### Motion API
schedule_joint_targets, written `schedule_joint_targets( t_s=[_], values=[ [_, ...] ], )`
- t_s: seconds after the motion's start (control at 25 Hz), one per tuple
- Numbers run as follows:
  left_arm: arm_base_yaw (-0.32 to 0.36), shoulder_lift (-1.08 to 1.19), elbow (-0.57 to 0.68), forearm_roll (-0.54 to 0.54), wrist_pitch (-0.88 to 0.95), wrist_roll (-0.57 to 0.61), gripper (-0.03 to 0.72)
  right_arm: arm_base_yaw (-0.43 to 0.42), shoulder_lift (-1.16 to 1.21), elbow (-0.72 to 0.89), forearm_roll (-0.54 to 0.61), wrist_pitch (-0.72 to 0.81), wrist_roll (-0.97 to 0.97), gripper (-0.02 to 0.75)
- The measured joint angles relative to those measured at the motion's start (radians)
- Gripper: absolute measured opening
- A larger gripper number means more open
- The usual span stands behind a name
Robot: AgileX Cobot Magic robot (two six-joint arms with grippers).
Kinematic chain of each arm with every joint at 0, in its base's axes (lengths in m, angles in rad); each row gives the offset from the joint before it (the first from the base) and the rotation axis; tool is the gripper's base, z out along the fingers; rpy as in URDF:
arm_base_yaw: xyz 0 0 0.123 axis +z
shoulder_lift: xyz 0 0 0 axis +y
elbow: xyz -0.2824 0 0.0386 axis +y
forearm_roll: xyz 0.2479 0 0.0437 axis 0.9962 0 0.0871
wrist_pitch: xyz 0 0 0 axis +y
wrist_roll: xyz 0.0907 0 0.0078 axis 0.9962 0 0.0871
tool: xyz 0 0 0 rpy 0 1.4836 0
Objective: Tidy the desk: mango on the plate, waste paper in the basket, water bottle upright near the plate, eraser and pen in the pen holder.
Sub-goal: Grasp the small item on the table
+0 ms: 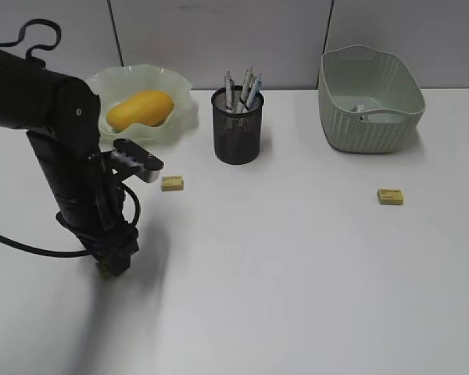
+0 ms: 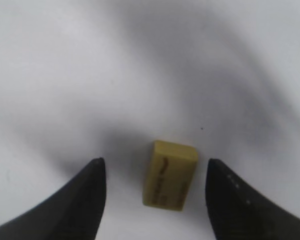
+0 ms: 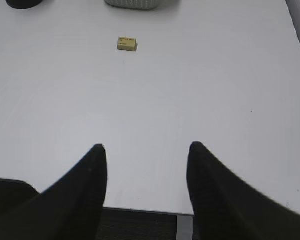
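Note:
My left gripper (image 2: pixel 155 161) points straight down at the desk (image 1: pixel 297 258), open, with a yellow eraser (image 2: pixel 169 175) lying between its fingers and a gap on each side. In the exterior view this gripper (image 1: pixel 109 266) stands at the front left and hides that eraser. Two more erasers (image 1: pixel 172 183) (image 1: pixel 390 196) lie on the desk. The mango (image 1: pixel 140 108) rests on the plate (image 1: pixel 180 117). Several pens (image 1: pixel 242 90) stand in the pen holder (image 1: pixel 237 133). A pale scrap (image 1: pixel 358 108) lies in the basket (image 1: pixel 371 105). My right gripper (image 3: pixel 146 145) hangs open and empty. The water bottle is out of view.
In the right wrist view the desk's front edge (image 3: pixel 140 211) runs just under the fingers, and one eraser (image 3: pixel 127 44) lies farther out below the basket (image 3: pixel 135 4). A grey partition wall (image 1: pixel 219 31) stands behind the desk. A black cable (image 1: pixel 31 248) trails from the left arm.

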Motion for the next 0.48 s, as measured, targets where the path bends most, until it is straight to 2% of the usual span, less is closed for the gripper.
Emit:
schedule_joint_targets(
  t_s=[0.28,0.4,0.48],
  values=[
    [0.0,0.033,-0.002,0.0,-0.019,0.0,0.455,0.0,0.0,0.0,0.0,0.0,0.0,0.416],
    [0.001,0.039,-0.006,0.006,-0.019,-0.001,0.384,0.0,0.0,0.0,0.0,0.0,0.0,0.416],
    [0.006,0.044,-0.012,0.017,-0.015,-0.001,0.291,0.0,0.0,0.0,0.0,0.0,0.0,0.416]
  ],
)
